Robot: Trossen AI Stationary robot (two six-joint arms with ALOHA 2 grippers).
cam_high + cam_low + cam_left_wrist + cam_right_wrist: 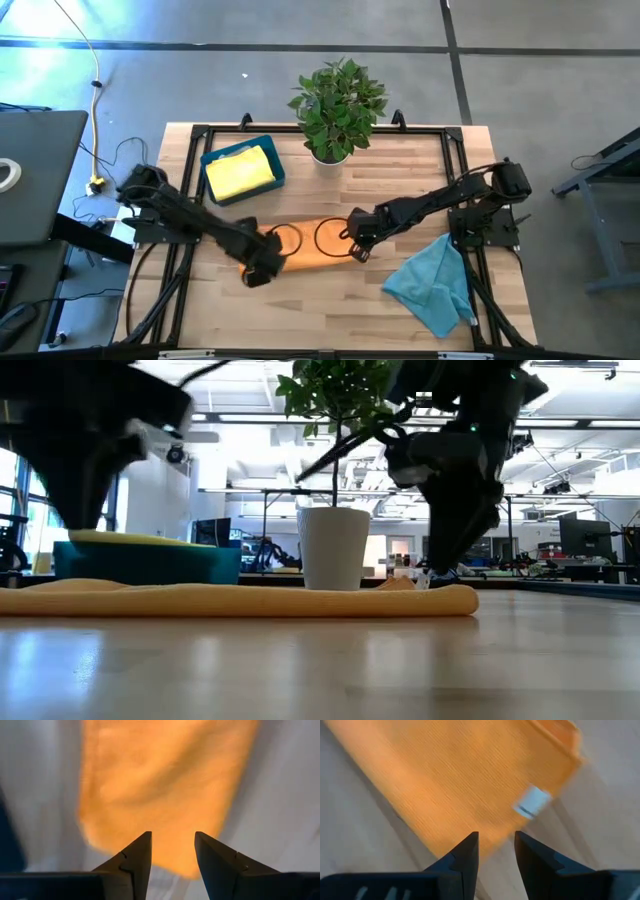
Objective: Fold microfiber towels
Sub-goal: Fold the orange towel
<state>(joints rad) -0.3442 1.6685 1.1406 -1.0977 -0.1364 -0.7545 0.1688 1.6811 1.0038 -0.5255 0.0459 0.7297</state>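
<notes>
An orange microfiber towel (305,245) lies flat on the table's middle as a long folded strip (240,600). My left gripper (262,265) hangs open above its left end (160,780), pointing down and clear of the cloth (172,837). My right gripper (357,245) stands open close over the right end (460,780), near a white tag (532,802), with nothing between its fingers (496,836). A teal towel (432,280) lies crumpled at the near right. A yellow towel (240,172) rests in the blue tray (268,150).
A potted plant in a white pot (335,110) stands at the far middle, behind the orange towel (335,545). The blue tray sits at the far left (150,565). Bare wood lies along the near edge (320,310). A black frame rims the table (180,200).
</notes>
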